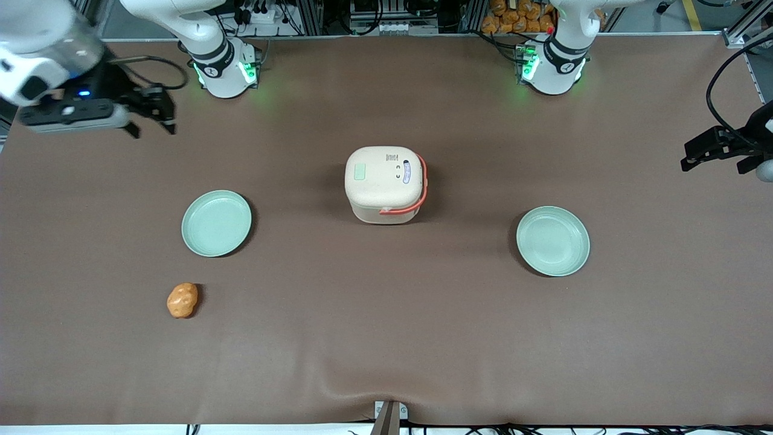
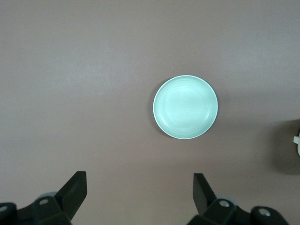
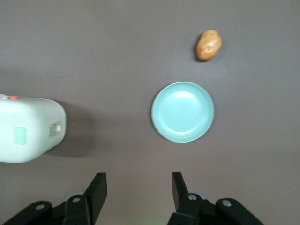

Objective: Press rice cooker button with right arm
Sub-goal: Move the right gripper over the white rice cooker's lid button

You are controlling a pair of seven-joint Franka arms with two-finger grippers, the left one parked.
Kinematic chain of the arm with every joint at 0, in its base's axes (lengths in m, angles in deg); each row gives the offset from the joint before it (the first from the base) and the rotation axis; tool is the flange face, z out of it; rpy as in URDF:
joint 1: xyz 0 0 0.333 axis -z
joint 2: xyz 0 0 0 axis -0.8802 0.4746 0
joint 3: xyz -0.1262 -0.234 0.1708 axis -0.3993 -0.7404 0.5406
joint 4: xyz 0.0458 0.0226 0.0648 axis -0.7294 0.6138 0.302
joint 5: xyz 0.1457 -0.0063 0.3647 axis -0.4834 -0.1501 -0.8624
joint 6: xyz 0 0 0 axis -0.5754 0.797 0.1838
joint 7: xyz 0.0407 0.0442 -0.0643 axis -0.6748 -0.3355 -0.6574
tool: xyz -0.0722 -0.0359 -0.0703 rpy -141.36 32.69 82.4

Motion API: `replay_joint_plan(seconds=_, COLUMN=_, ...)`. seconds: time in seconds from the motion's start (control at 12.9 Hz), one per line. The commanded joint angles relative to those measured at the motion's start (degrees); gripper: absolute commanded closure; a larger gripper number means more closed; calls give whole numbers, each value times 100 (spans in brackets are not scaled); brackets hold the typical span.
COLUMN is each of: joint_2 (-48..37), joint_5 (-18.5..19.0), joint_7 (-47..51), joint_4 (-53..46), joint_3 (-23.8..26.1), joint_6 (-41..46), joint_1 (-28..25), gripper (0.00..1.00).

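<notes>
The cream rice cooker (image 1: 386, 184) with a coral-red handle stands at the middle of the brown table, with a pale green button panel (image 1: 360, 172) on its lid. It also shows in the right wrist view (image 3: 28, 136). My right arm's black gripper (image 1: 154, 124) hangs high above the table toward the working arm's end, well away from the cooker and farther from the front camera than the nearby plate. In the right wrist view the gripper (image 3: 139, 180) is open and empty, over bare table.
A mint-green plate (image 1: 216, 223) lies nearer the front camera than the gripper, also in the right wrist view (image 3: 183, 112). A second plate (image 1: 552, 240) lies toward the parked arm's end. An orange-brown potato-like lump (image 1: 182, 300) lies nearer the front camera.
</notes>
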Motion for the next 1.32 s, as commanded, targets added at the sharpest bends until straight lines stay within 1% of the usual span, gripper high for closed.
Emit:
replay_joint_plan(seconds=0.0, joint_2=304, joint_5=-4, joint_7=806, joint_4=-182, joint_3=-61, joint_6=12, joint_1=-602, gripper=46)
replay_joint_plan(seconds=0.16, joint_2=681, joint_5=-40, joint_7=1307, joint_4=-357, joint_3=-53, joint_6=-67, joint_1=-1041, gripper=53)
replay_joint_plan(seconds=0.23, joint_2=875, joint_5=-31, joint_7=1623, joint_4=-463, joint_3=-61, joint_6=-93, joint_1=-1287, gripper=54)
replay_joint_plan(seconds=0.39, joint_2=1165, joint_5=-49, joint_7=2160, joint_4=-586, joint_3=-61, joint_6=-312, joint_1=-1587, gripper=58)
replay_joint_plan(seconds=0.54, joint_2=1403, joint_5=-58, joint_7=2223, joint_4=-587, joint_3=-53, joint_6=-602, joint_1=-1833, gripper=66)
replay_joint_plan(seconds=0.7, joint_2=1701, joint_5=-49, joint_7=2380, joint_4=-587, joint_3=-61, joint_6=-874, joint_1=-2035, gripper=79)
replay_joint_plan(seconds=0.85, joint_2=1965, joint_5=-58, joint_7=2679, joint_4=-587, joint_3=-53, joint_6=-1208, joint_1=-2185, gripper=84)
replay_joint_plan(seconds=0.93, joint_2=2097, joint_5=-58, joint_7=2785, joint_4=-587, joint_3=-61, joint_6=-1340, joint_1=-2307, gripper=84)
replay_joint_plan(seconds=1.01, joint_2=2220, joint_5=-58, joint_7=2925, joint_4=-587, joint_3=-61, joint_6=-1464, joint_1=-2387, gripper=89)
replay_joint_plan(seconds=1.16, joint_2=2414, joint_5=-49, joint_7=3154, joint_4=-578, joint_3=-61, joint_6=-1675, joint_1=-2519, gripper=94)
replay_joint_plan(seconds=1.24, joint_2=2510, joint_5=-49, joint_7=3190, joint_4=-578, joint_3=-61, joint_6=-1719, joint_1=-2537, gripper=98)
